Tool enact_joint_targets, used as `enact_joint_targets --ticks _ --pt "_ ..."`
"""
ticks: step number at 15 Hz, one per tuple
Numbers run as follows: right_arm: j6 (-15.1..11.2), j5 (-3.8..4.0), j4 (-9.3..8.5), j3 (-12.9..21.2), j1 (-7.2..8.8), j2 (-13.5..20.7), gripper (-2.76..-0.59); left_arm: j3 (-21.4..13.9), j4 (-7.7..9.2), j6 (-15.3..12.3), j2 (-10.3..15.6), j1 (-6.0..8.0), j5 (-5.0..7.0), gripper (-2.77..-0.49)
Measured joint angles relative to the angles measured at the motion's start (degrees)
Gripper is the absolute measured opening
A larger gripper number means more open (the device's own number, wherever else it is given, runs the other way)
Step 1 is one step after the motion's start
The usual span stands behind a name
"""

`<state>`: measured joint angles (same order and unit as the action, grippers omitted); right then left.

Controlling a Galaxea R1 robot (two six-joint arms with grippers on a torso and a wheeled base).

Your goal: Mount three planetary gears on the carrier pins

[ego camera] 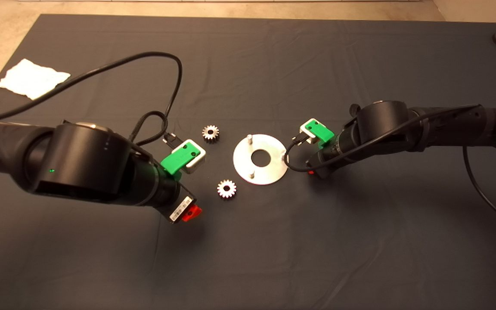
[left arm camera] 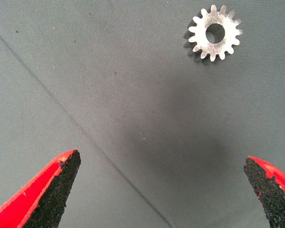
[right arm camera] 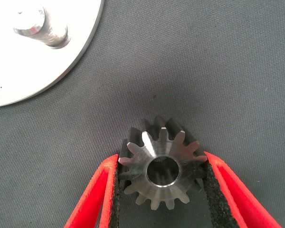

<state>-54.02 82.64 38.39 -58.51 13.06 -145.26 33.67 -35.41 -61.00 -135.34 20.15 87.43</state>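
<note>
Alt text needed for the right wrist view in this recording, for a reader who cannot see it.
The right gripper holds a small shiny metal toothed gear between its two red fingers with black pads, over the dark mat. Beyond it lies the edge of a flat round silver disc with one short upright metal pin.

— What lies on the bench's dark mat (ego camera: 248,258)?
— A silver disc (ego camera: 260,159) with carrier pins (ego camera: 249,138), and two planetary gears (ego camera: 210,132) left of it, lying apart.
— The arms?
— The left gripper (ego camera: 190,213) sits near the lower gear (ego camera: 227,188); the right gripper (ego camera: 312,171) is just beside the disc's right edge.
— Else?
— A white cloth (ego camera: 30,79) far left.
</note>
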Motion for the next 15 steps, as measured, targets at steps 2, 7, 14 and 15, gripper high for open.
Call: enact_joint_targets --ticks 2,7,14,15 --pt "0.0 0.0 0.0 0.0 0.02 0.0 -2.34 0.0 0.0 0.0 0.0 -0.01 0.0 -0.75" --pt "0.0 -0.72 -0.11 -1.1 0.34 -0.4 -2.34 0.0 0.0 0.0 -0.1 -0.01 0.01 -0.75" --pt "0.0 -1.52 -2.29 -1.7 5.28 -3.6 -2.34 0.0 0.0 0.0 -0.2 -0.01 0.02 -0.75" --pt "0.0 -1.63 -2.92 -1.7 5.82 -4.0 -2.34 0.0 0.02 0.0 -0.2 0.0 0.02 -0.75"
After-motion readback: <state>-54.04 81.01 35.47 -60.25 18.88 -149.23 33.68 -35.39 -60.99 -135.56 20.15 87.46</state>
